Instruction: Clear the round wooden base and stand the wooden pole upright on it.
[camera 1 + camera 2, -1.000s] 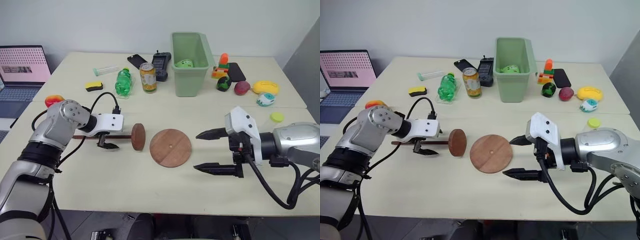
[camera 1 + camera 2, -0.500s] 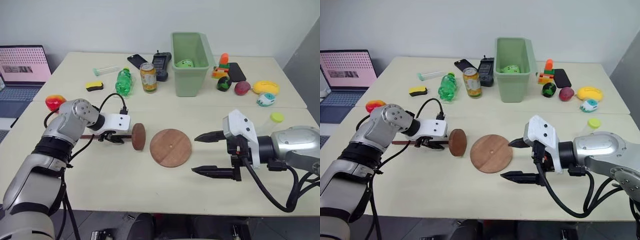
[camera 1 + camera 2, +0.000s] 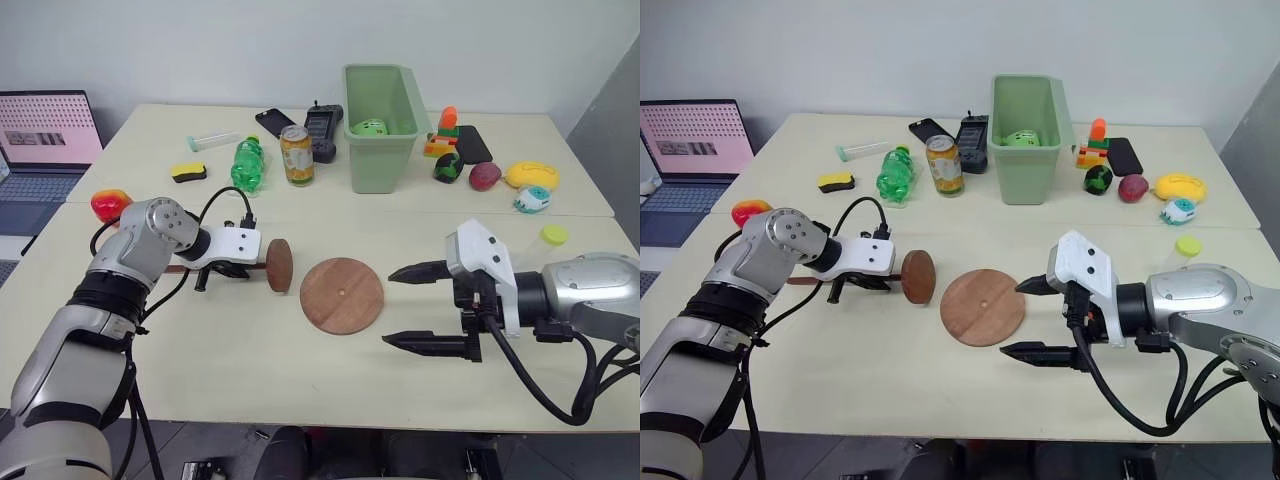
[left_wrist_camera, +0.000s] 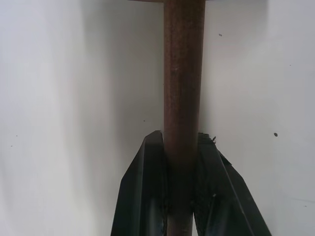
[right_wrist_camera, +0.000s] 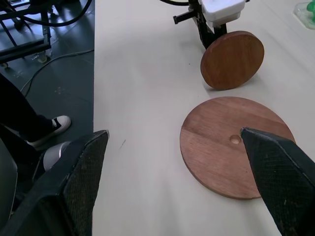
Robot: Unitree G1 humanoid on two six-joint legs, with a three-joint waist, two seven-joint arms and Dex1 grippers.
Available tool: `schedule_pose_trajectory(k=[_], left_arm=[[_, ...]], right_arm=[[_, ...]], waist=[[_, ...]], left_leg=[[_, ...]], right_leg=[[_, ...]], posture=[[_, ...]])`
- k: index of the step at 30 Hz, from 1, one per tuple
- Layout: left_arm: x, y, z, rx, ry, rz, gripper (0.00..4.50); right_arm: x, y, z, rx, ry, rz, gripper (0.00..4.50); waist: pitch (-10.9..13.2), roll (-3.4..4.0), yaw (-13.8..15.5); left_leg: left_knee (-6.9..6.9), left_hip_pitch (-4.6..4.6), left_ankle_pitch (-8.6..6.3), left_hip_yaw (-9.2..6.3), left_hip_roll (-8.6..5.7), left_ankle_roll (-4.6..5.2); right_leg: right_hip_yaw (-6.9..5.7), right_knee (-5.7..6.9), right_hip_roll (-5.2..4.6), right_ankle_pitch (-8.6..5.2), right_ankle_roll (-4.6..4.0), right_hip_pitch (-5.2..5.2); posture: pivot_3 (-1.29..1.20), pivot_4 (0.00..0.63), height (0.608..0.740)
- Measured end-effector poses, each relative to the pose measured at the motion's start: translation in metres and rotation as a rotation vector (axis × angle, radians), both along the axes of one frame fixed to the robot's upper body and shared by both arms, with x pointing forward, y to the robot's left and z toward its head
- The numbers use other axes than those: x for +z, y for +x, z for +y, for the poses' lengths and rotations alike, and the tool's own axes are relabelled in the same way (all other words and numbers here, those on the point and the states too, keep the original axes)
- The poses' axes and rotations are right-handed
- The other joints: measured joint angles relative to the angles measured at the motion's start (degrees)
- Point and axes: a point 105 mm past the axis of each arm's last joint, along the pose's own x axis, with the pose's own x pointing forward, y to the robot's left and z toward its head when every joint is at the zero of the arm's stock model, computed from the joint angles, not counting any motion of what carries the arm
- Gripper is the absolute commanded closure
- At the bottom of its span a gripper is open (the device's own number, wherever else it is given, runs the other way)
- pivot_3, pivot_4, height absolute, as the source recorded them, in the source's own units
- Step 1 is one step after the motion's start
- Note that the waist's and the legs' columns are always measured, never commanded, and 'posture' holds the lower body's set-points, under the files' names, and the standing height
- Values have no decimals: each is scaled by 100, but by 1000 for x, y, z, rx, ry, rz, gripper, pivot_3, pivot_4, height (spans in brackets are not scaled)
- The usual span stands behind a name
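The left gripper (image 3: 218, 272) is pointing steeply down toward the surface, its two black fingers (image 4: 147, 196) pressing together on the wooden pole (image 4: 183, 88); the right gripper (image 3: 420, 306) is hanging well above the surface, its fingers spread wide apart, one above the other, pointing toward the left gripper.
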Motion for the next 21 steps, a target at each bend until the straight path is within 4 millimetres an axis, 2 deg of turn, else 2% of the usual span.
schedule_pose_trajectory(k=[4, 6, 8, 9, 12, 14, 16, 19, 21], left_arm=[[7, 2, 2, 46, -57, -11, 4223], [20, 6, 2, 87, -127, -37, 4223], [42, 14, -1, 121, -219, -94, 4223], [59, 19, -9, 139, -336, -136, 4224], [124, 24, -58, 75, -829, -303, 4224], [150, 16, -84, 36, -1040, -348, 4224], [153, 6, -95, 35, -1148, -355, 4224], [136, -2, -107, 92, -1272, -294, 4224], [132, -7, -114, 110, -1313, -262, 4224]], right_arm=[[0, 1, -1, 2, 3, 6, 0], [2, 1, -3, -2, -1, 4, 0], [3, 1, -6, -11, -2, 0, 0], [3, 1, -10, -28, -3, -3, 0], [1, 2, -21, -85, 9, -9, 0], [-1, -1, -23, -97, 27, -24, 0], [-6, -3, -24, -116, 40, -51, 0], [-13, -3, -25, -160, 66, -114, 0], [-12, -2, -25, -182, 95, -167, 0]], waist=[[1, -1, -4], [1, -1, -3], [1, -2, 4], [1, -2, 21], [0, -7, 97], [-2, -10, 107], [-4, -8, 55], [-4, -10, -4], [-3, -10, -9]], left_leg=[[0, -2, 0, -1, 1, 0], [4, -11, 0, -7, 1, 0], [12, -23, 0, -16, 0, 0], [14, -30, 0, -21, -4, 0], [34, -60, 2, -47, -10, -3], [43, -62, 2, -44, -12, -4], [31, -46, 2, -28, -9, -4], [27, -31, 1, -30, 6, -2], [25, -28, 2, -30, 6, -2]], right_leg=[[-1, 0, 0, 0, 0, -1], [-7, 0, 0, 0, 0, -3], [-14, 0, -1, 0, 0, -6], [-17, -3, -6, 0, 0, -6], [-21, -10, -20, 1, 3, -7], [-14, -9, -28, 1, 4, -7], [-5, -5, -29, 2, 4, -7], [0, 7, -21, 2, 3, -4], [-2, 13, -11, 2, 3, -4]], posture=[[0, 150, 740], [0, 150, 740], [0, 150, 740], [0, 150, 740], [0, 150, 740], [0, 150, 740], [0, 150, 740], [0, 150, 740], [0, 150, 740]])
